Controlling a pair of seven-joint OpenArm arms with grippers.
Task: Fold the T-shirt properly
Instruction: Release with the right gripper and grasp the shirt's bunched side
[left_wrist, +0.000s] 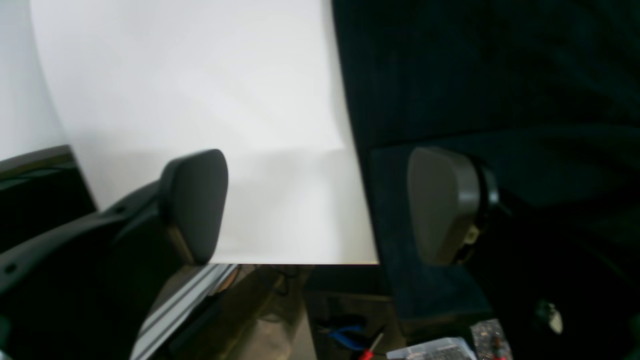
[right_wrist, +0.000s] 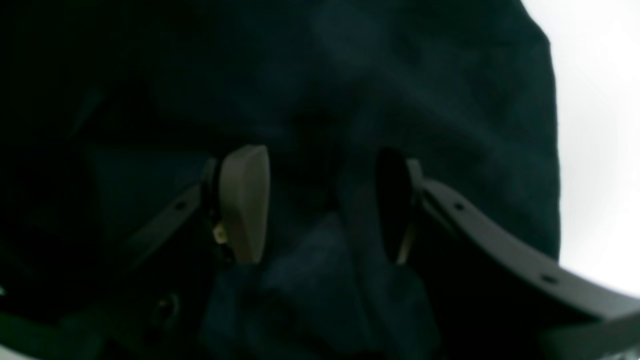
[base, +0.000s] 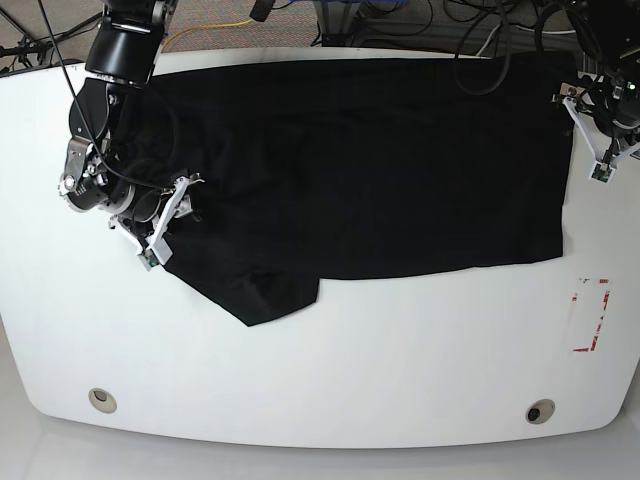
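Note:
The black T-shirt (base: 380, 160) lies spread across the white table (base: 400, 370), with a sleeve flap pointing to the front left. My right gripper (base: 165, 215) is at the shirt's left edge. In the right wrist view it (right_wrist: 320, 205) is open, well above the dark cloth (right_wrist: 400, 75), with a soft ridge of fabric between the jaws. My left gripper (base: 592, 140) is at the shirt's far right edge. In the left wrist view it (left_wrist: 320, 210) is open and straddles the shirt's hem (left_wrist: 475, 75): one finger (left_wrist: 445, 205) over cloth, the other (left_wrist: 195, 205) over bare table (left_wrist: 200, 75).
A red rectangle mark (base: 590, 315) is on the table at the right. Two round holes (base: 100, 398) (base: 540, 411) sit near the front edge. Cables run behind the table. Past the table edge, blue pliers (left_wrist: 345, 335) and a red screwdriver (left_wrist: 370, 350) lie below.

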